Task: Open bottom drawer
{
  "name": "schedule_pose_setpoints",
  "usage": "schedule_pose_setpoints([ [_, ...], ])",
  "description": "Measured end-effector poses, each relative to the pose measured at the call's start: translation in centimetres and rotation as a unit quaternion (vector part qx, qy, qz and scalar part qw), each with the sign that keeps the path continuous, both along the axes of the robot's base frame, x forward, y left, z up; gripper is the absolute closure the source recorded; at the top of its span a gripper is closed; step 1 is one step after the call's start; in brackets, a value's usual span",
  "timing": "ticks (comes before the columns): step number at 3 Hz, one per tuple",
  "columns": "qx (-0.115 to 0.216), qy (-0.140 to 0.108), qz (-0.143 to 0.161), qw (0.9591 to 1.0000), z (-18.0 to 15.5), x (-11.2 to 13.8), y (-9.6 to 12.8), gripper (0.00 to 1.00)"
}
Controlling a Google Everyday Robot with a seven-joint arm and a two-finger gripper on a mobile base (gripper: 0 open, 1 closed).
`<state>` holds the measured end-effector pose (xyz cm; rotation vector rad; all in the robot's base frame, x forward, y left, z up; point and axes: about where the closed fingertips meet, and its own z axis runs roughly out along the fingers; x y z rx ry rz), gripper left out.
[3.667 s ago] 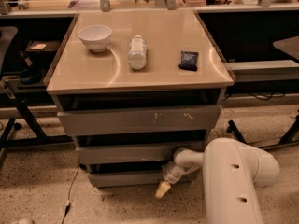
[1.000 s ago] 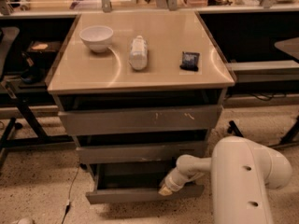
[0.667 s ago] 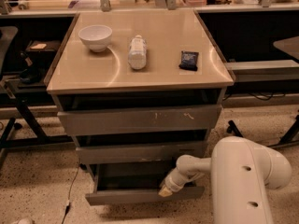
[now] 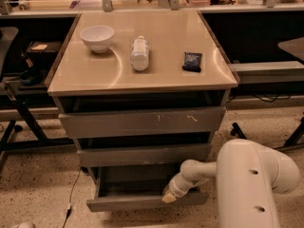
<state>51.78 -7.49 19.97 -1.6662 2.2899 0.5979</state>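
The bottom drawer (image 4: 137,202) is the lowest of three grey drawers and stands pulled out, its slim front panel forward and its flat grey tray (image 4: 135,186) showing inside. My gripper (image 4: 168,197) is at the drawer's top front edge, right of centre, at the end of my white arm (image 4: 199,171). The middle drawer (image 4: 142,155) and the tall scratched top drawer (image 4: 142,121) are shut above it.
On the beige cabinet top (image 4: 161,72) are a white bowl (image 4: 97,37), a lying plastic bottle (image 4: 139,53) and a dark packet (image 4: 192,61). Black frame legs (image 4: 23,122) stand at the left, a dark table (image 4: 290,46) at the right. Speckled floor surrounds the cabinet.
The bottom drawer went from nearly shut to pulled out toward me, with my gripper moving along with its front edge. In the last second almost nothing moved.
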Motion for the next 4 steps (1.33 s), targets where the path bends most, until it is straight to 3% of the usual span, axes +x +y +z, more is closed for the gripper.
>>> schedule_pose_setpoints([
  [1, -0.005, 0.001, -0.023, 0.9997, 0.6, -0.8, -1.0, 1.0],
  [2, -0.005, 0.001, -0.023, 0.9997, 0.5, -0.8, -1.0, 1.0],
  [4, -0.016, 0.037, -0.035, 0.9986, 0.7, -4.6, -2.7, 1.0],
])
